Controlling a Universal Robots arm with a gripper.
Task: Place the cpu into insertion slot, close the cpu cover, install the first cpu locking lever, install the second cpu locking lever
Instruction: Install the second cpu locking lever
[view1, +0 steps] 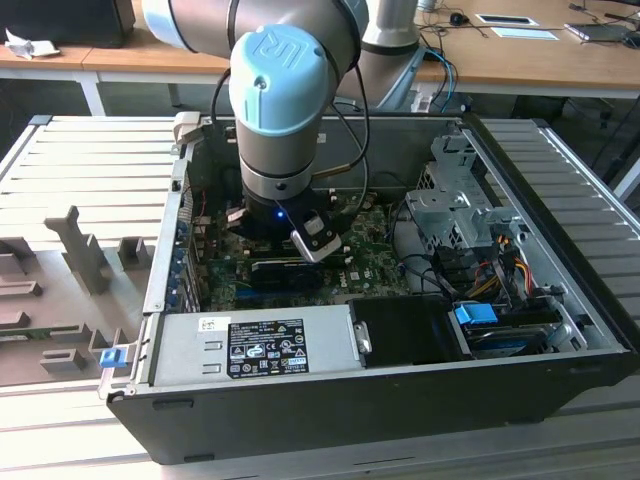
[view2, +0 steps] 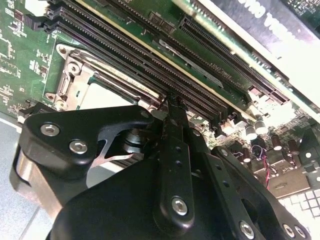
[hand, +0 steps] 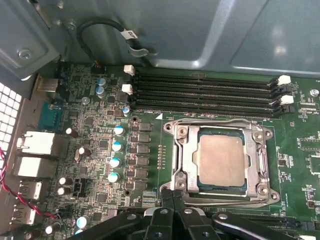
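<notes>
One cpu (hand: 220, 160) lies seated in the one insertion slot (hand: 187, 186), with the cpu cover (hand: 261, 159) closed flat around it. Four long black memory slots (hand: 200, 92) run beside the socket. My arm reaches straight down into the open computer case (view1: 560, 290); my jaws (hand: 172, 196) are narrowed together, holding nothing, at the socket's edge.

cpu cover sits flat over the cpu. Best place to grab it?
Probably the cpu cover rim nearest the end effector, approached from that side, low. It is a thin flat frame and the cpu fills its window, so only the outer edge offers a lip.
</notes>
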